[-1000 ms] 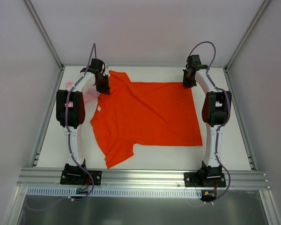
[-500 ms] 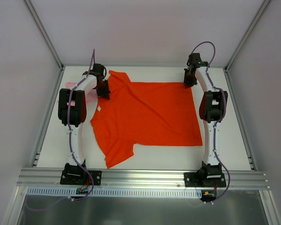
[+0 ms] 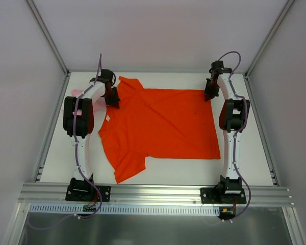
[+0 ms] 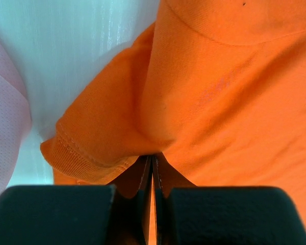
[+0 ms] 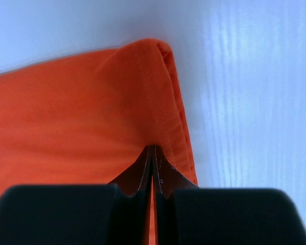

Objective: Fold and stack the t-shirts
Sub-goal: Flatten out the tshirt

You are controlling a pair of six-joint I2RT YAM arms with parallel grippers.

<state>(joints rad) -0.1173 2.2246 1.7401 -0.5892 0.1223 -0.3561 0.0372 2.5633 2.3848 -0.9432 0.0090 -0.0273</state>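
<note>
Soft knit orange tee spread on smooth white surface. Bunched sleeve clenched in left tool; stitched hem corner clenched in right tool. Mesh-textured pink tee beside sleeve.

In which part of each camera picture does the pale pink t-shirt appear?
Top external: the pink t-shirt lies at the far left, mostly hidden behind the left arm.
Left wrist: it runs along the left edge, left of the orange t-shirt sleeve.
Right wrist: it is not in this picture.
Shared landmark: the orange t-shirt is visible in all three views.
</note>
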